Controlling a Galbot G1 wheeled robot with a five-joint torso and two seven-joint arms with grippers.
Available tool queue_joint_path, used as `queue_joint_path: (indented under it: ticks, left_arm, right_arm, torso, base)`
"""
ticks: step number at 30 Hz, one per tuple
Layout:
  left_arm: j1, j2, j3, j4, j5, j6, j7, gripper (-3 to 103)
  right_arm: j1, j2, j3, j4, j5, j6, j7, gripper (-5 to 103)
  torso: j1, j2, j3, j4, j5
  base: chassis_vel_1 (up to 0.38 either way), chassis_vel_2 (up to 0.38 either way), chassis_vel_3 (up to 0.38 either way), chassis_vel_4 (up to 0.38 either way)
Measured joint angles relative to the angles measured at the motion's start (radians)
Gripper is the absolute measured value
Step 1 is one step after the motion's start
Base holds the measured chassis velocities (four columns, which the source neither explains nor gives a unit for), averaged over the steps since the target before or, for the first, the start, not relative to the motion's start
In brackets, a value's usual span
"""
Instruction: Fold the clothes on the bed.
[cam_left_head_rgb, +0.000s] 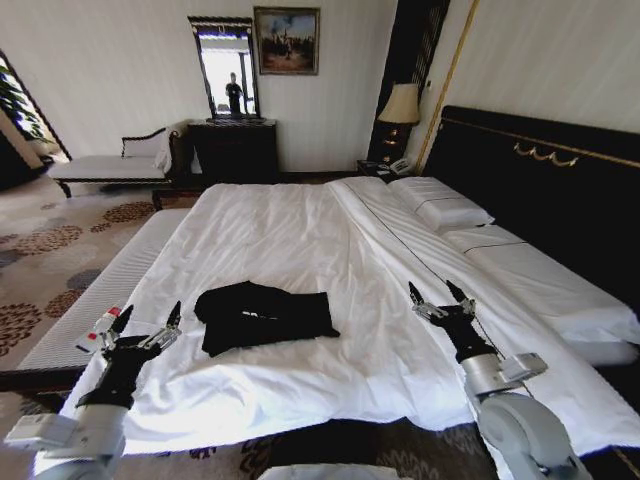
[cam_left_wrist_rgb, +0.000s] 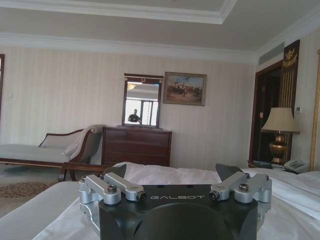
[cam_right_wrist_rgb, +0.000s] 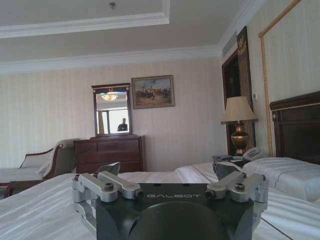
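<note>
The clothes (cam_left_head_rgb: 264, 315), a black T-shirt folded into a flat, compact shape, lie on the white sheet of the bed (cam_left_head_rgb: 300, 230) near its foot edge. My left gripper (cam_left_head_rgb: 147, 325) hovers open at the left of the shirt, a short way off it, over the bed's corner. On the other side my right gripper (cam_left_head_rgb: 441, 293) stands open above the sheet, well clear of the shirt. Both wrist views look level across the bed; the left gripper (cam_left_wrist_rgb: 172, 172) and the right gripper (cam_right_wrist_rgb: 167, 170) each show spread fingers with nothing between them.
A narrow white ribbed bench (cam_left_head_rgb: 110, 290) runs along the bed's left side. Pillows (cam_left_head_rgb: 440, 205) lie by the dark headboard (cam_left_head_rgb: 560, 190). At the far wall stand a dark dresser (cam_left_head_rgb: 235, 150) with mirror, a chaise (cam_left_head_rgb: 110, 165) and a lamp (cam_left_head_rgb: 400, 105). Patterned carpet (cam_left_head_rgb: 40, 260) lies left.
</note>
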Motion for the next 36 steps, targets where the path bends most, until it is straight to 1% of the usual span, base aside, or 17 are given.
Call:
queue_joint_path:
  ticks: [14,21,29,36]
  left_arm:
    - [-0.002,-0.010,0.006,0.001,0.015,-0.020,0.000,100]
    - [-0.014,-0.013,0.016,0.005,0.024,-0.021,0.000,100]
    - [-0.028,-0.010,0.017,0.024,0.024,-0.018,0.001,100]
    - [-0.028,-0.003,0.018,0.032,0.024,-0.018,0.001,100]
  right_arm:
    - [0.014,0.010,-0.026,-0.031,-0.016,0.030,0.002,100]
    - [0.028,0.011,-0.040,-0.053,-0.023,0.032,-0.008,100]
    - [0.039,0.015,-0.051,-0.066,-0.029,0.032,-0.011,100]
    - [0.040,0.023,-0.053,-0.070,-0.036,0.040,-0.011,100]
  torso:
    - [0.000,0.000,0.000,0.0002,-0.0002]
    - [0.000,0.000,0.000,0.0001,0.0003]
    - [0.000,0.000,0.000,0.0001,-0.0002]
    - [0.000,0.000,0.000,0.0000,0.0003]
  base:
    - [0.055,0.117,-0.057,-0.111]
    - [0.003,0.023,-0.009,-0.017]
    - [0.000,0.000,0.000,0.000]
    - [0.002,0.022,-0.004,-0.020]
